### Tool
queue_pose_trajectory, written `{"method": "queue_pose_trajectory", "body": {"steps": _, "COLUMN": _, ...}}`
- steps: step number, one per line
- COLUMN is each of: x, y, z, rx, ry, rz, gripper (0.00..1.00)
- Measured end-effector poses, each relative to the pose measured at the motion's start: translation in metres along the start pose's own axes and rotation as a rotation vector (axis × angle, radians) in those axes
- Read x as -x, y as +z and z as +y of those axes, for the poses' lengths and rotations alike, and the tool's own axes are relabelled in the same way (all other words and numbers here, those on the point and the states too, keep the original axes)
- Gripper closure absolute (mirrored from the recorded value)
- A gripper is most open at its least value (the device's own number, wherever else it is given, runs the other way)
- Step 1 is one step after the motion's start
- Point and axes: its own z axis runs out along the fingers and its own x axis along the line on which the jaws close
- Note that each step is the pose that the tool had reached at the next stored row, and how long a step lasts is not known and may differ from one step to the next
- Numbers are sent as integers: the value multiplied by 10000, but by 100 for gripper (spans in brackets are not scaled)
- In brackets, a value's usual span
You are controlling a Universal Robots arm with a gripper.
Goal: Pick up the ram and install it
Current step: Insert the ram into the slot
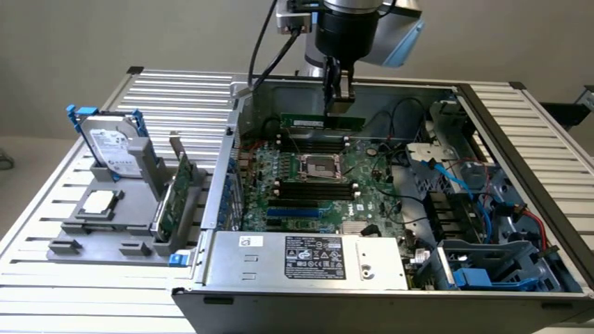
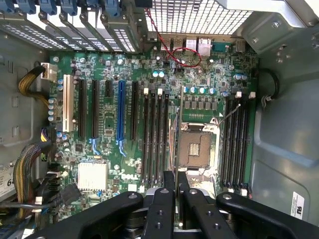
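Observation:
The ram [image 1: 321, 122], a long thin green stick, hangs level inside the open computer case, held from above with my gripper [image 1: 338, 99] shut on its upper edge. It is over the middle of the motherboard [image 1: 371, 182], on the near side of the silver processor socket [image 1: 322, 167]. In the wrist view the ram [image 2: 175, 142] appears edge-on as a thin line running out from my gripper [image 2: 176, 183]. It lies above the strip between the black memory slots [image 2: 154, 134] and the processor socket [image 2: 198, 144]. It stands apart from the board and sits in no slot.
On the exterior view's left, a grey fixture [image 1: 79, 233] carries a hard drive [image 1: 111, 146], an upright green expansion card [image 1: 177, 198] and a small square processor chip [image 1: 97, 202]. The power supply [image 1: 307, 257] fills the case's near side. Blue cables [image 1: 464, 188] and drive bays crowd its right.

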Motion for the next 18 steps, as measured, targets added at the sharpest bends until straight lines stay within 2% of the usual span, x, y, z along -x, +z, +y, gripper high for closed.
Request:
{"method": "queue_pose_trajectory", "body": {"steps": 4, "x": -10, "y": 3, "z": 1, "rx": 1, "ry": 1, "rz": 1, "gripper": 86}}
{"method": "queue_pose_trajectory", "body": {"steps": 7, "x": -97, "y": 25, "z": 4, "rx": 4, "ry": -2, "rz": -83, "gripper": 86}}
{"method": "queue_pose_trajectory", "body": {"steps": 9, "x": -148, "y": 50, "z": 5, "rx": 9, "ry": 1, "rz": -109, "gripper": 86}}
{"method": "queue_pose_trajectory", "body": {"steps": 18, "x": -175, "y": 215, "z": 1, "rx": 12, "ry": 237, "rz": -114, "gripper": 86}}
